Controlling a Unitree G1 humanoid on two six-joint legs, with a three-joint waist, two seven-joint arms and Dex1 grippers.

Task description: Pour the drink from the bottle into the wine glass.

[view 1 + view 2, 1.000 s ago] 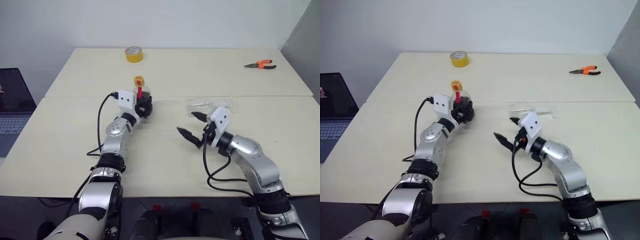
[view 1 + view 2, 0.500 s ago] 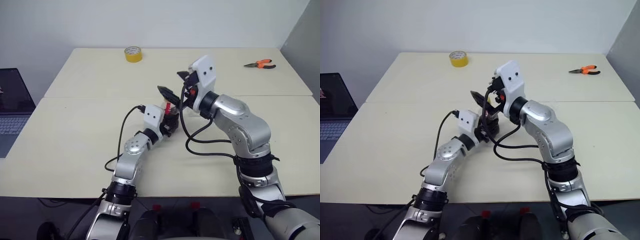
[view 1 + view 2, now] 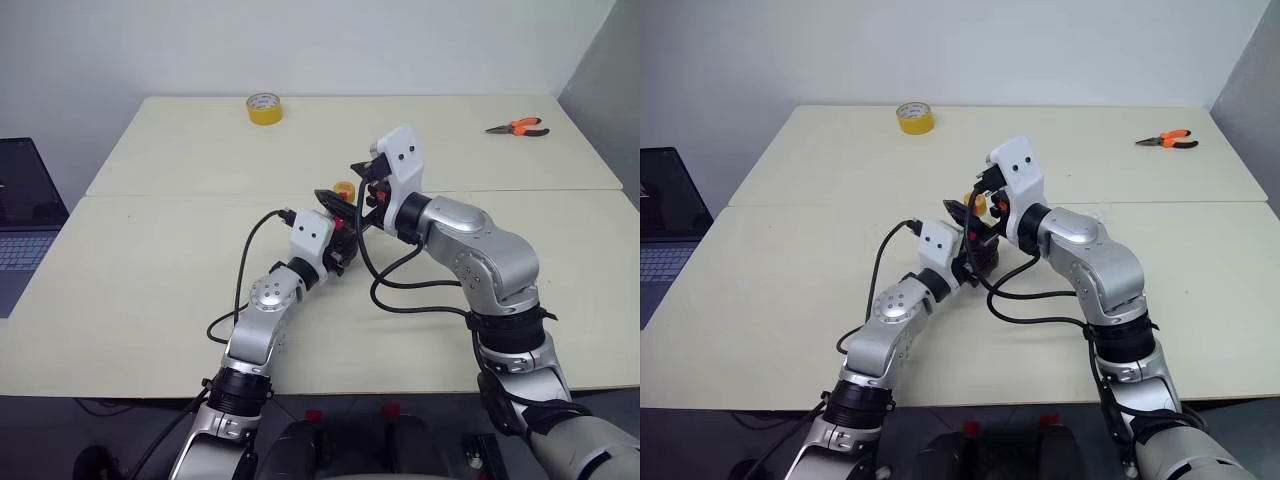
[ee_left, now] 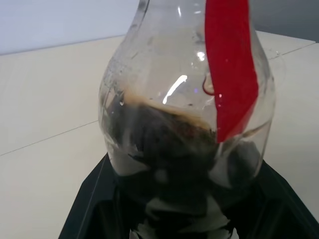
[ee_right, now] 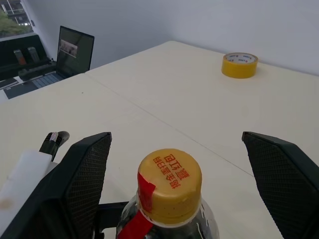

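Observation:
My left gripper (image 3: 338, 243) is shut on the squat clear bottle (image 4: 187, 124) and holds it upright over the middle of the table (image 3: 150, 290). The dark drink (image 4: 164, 149) fills the bulbous lower body, and a red label strip (image 4: 230, 69) runs down its side. The black fingers (image 4: 87, 211) hug the bottle's base. My right gripper (image 3: 345, 186) stands open at cap height, one finger (image 5: 82, 181) on each side of the yellow cap (image 5: 169, 178) and apart from it. The wine glass is hidden behind my right arm.
A yellow tape roll (image 3: 263, 107) sits at the table's far edge and orange-handled pliers (image 3: 517, 128) lie at the far right. A laptop (image 3: 20, 200) stands off the table's left side. A seam (image 3: 180, 196) crosses the table.
The left gripper carried the bottle to the right and nearer, toward the middle. The right arm rose and swung left until its open fingers flanked the cap. Both have held still over the last half second.

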